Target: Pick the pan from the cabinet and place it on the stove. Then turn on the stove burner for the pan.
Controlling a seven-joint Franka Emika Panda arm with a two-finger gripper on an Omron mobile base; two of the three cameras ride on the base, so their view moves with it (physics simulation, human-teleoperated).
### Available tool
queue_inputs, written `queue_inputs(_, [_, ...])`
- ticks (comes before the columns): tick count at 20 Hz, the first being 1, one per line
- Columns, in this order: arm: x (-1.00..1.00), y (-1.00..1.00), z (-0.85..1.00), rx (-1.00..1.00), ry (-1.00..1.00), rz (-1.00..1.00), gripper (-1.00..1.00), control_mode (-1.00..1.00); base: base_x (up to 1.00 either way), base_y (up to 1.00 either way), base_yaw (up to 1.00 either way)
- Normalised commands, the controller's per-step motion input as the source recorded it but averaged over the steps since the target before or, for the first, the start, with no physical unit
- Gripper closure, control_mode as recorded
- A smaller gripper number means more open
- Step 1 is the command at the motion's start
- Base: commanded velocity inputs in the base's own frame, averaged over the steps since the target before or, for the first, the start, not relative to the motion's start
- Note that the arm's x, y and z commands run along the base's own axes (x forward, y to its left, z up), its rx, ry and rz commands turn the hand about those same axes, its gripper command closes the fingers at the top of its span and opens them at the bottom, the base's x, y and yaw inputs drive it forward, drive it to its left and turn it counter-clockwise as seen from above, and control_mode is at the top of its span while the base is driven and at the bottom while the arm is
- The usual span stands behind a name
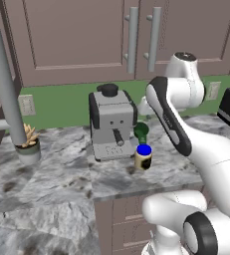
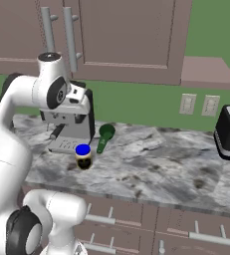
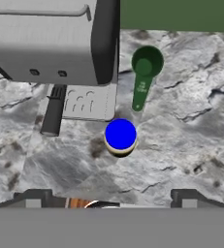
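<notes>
The arm bends up over the marble counter [image 2: 151, 159] with its gripper [image 3: 108, 199] spread wide and empty, looking down on the blue-lidded jar [image 3: 120, 137] in front of the coffee machine [image 1: 111, 124], below the closed cabinet [image 1: 81, 40].

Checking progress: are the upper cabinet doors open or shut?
Shut: both cabinet doors sit flush, handles side by side.

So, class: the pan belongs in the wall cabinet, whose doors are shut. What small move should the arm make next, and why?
Probably raise the open pincer toward a bar handle of the cabinet: both doors are shut, and the hand looks down at the jar on the counter.
</notes>
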Motion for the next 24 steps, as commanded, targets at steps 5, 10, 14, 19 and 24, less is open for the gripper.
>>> queue_inputs(5, [-0.25, -0.01, 0.18, 0.0, -0.21, 0.0, -1.0, -1.0, 0.0, 0.0, 0.0])
queue_inputs(10, [-0.11, -0.03, 0.42, 0.04, -0.21, 0.0, -1.0, -1.0, 0.0, 0.0, 0.0])
queue_inputs(14, [-0.02, 0.0, 0.57, 0.05, -0.22, 0.0, -1.0, -1.0, 0.0, 0.0, 0.0])
queue_inputs(19, [0.0, 0.1, 0.54, 0.01, -0.26, 0.0, -1.0, -1.0, 0.0, 0.0, 0.0])
queue_inputs(24, [-0.07, 0.12, 0.51, 0.0, -0.36, 0.0, -1.0, -1.0, 0.0, 0.0, 0.0])
